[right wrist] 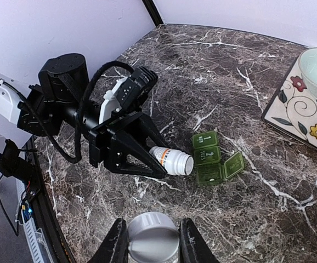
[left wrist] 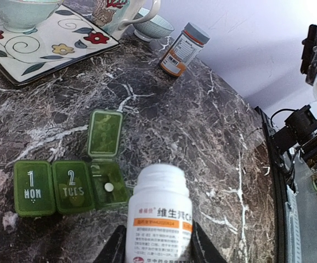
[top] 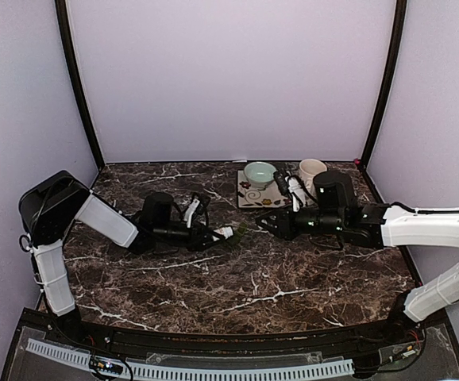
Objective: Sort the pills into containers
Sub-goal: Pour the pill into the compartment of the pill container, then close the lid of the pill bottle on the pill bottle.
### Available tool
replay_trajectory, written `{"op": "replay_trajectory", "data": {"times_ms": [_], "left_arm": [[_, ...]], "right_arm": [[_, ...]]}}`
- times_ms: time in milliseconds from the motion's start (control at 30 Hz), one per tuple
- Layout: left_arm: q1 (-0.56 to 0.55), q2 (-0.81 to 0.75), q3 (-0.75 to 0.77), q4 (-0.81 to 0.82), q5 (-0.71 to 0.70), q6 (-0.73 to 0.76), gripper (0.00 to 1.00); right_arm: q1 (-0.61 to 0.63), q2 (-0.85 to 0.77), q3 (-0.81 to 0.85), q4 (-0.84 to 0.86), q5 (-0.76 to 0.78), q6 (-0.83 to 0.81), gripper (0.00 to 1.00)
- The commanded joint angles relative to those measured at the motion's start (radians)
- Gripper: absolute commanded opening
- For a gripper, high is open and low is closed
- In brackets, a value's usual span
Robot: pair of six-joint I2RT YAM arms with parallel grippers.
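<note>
White pill [left wrist: 109, 187] in open green pillbox [left wrist: 34, 188]

Left arm [top: 106, 221] and right arm [top: 428, 226]: white shells, black joints, black cables [right wrist: 99, 73].

Marble tbl [top: 253, 278] w/ green pill box [left wrist: 71, 192], patterned tray [left wrist: 65, 39], amber btl [left wrist: 182, 49].

The white bottle [left wrist: 159, 219] runs off the left wrist view at 6 o'clock. From above, the pill box [top: 241, 232] is an unreadable speck.
</note>
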Motion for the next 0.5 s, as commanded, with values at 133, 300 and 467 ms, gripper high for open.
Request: {"op": "replay_trajectory", "data": {"times_ms": [133,300,467], "left_arm": [[0.046,-0.108,-0.04,0.197,0.235,-0.164,0.0],[0.048,-0.132,-0.031,0.256,0.336,-0.25,0.0],[0.048,-0.162,-0.029,0.316,0.399,-0.34,0.0]], "right_arm": [[0.01,0.011,0.059,0.01,-0.073,-0.026,0.06],[0.031,0.014,0.089,-0.014,-0.082,-0.043,0.06],[0.053,0.001,0.113,-0.023,-0.081,-0.043,0.06]]}}
